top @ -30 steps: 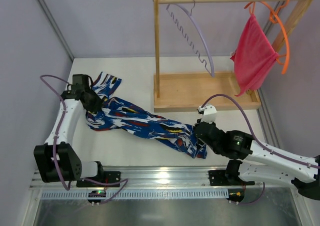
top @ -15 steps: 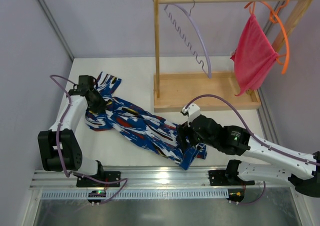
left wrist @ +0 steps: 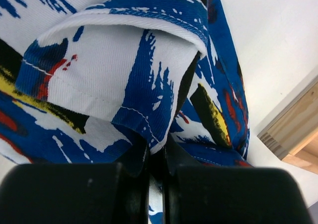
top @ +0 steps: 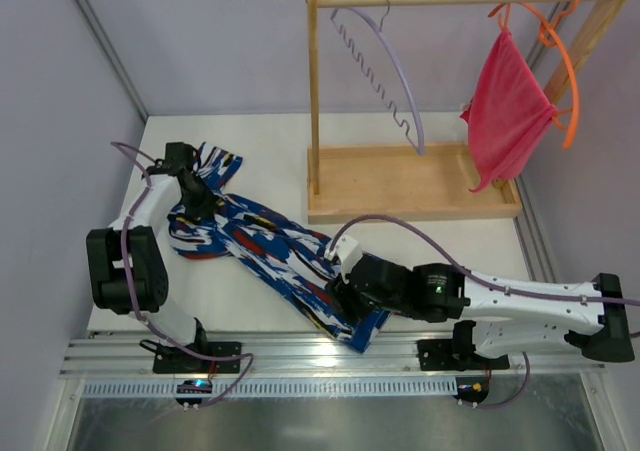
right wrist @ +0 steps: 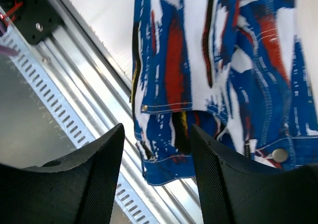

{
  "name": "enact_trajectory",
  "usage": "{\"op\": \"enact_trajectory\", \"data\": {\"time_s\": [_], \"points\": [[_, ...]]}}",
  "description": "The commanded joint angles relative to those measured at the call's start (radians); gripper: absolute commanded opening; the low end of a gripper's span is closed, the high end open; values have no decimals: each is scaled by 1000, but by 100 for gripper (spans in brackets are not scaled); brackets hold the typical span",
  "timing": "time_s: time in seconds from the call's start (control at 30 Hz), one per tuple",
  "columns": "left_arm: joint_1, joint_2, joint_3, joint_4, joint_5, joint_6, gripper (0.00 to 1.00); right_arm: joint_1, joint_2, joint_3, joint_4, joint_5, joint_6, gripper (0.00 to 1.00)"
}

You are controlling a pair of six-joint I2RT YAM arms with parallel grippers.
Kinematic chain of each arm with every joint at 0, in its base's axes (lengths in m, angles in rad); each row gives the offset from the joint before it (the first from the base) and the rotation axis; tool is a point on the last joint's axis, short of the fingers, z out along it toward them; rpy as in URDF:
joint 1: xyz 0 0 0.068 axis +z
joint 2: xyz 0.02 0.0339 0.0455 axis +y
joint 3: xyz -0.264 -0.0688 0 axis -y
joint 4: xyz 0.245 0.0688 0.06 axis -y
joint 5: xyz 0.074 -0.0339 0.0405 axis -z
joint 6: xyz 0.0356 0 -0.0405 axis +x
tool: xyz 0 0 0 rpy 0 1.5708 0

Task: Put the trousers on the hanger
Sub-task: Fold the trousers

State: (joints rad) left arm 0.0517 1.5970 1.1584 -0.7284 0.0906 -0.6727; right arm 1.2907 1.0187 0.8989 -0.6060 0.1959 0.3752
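Trousers (top: 262, 243) flat on the table (top: 260, 136), long axis diagonal from far-left to near-centre. Hanger (top: 398, 69) hooked on the wooden rack (top: 400, 183), well apart, up and to the far right of them.
Left gripper (left wrist: 156, 160) is clamped on a fold at the far-left end. Right gripper (right wrist: 158, 134) has its jaws apart over the near end by the table edge, fabric under the gap, not pinched. Right arm is nearer the hanger; my read is that the lift must go up and far-right.

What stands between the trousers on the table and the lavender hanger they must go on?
The wooden rack's left post and base lie between the trousers and the lavender hanger; nothing else visible does.
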Motion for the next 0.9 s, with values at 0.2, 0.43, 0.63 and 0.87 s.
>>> {"op": "enact_trajectory", "data": {"time_s": [0.2,0.43,0.63,0.87], "points": [[0,89,84,60,-6,-21,0,240,98,-60,81,224,109,52],[-1,100,66,64,-6,-22,0,355,181,-133,81,333,185,50],[0,104,43,76,-5,-21,0,383,345,-120,62,370,246,51],[0,104,69,55,-14,-4,0,400,578,40,-89,433,321,54]]}}
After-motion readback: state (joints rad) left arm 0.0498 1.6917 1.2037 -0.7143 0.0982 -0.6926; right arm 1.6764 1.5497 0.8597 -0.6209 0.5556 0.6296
